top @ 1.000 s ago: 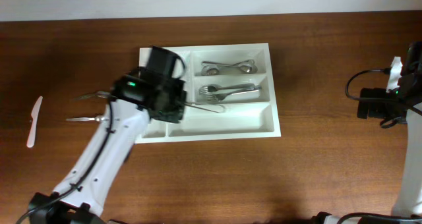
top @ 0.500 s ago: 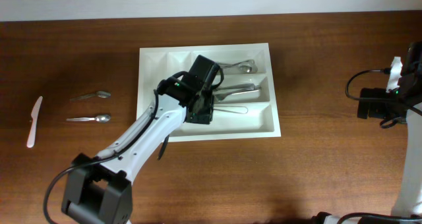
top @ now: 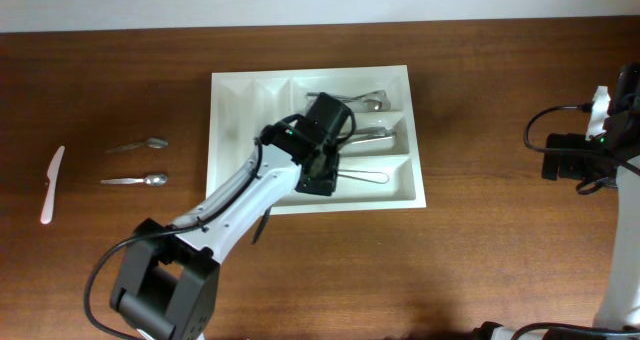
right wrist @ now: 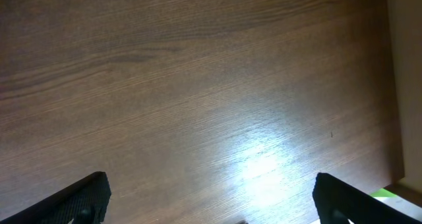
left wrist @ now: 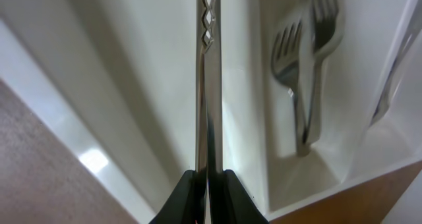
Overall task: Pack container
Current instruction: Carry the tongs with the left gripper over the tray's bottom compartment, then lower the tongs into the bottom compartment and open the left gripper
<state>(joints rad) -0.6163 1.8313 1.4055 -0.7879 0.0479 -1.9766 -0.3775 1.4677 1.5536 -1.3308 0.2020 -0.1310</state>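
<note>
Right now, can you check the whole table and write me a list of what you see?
Surface: brown wooden table, no spills seen.
Job's things: large white plastic cutlery tray holding metal forks and spoons.
Clutter: two small metal spoons and white plastic knife, left of tray.
Jaws: left gripper shut on thin metal utensil over tray; right gripper open, empty.
Cables: black cable looping beside right arm.
Surroundings: pale background beyond table's far edge.
</note>
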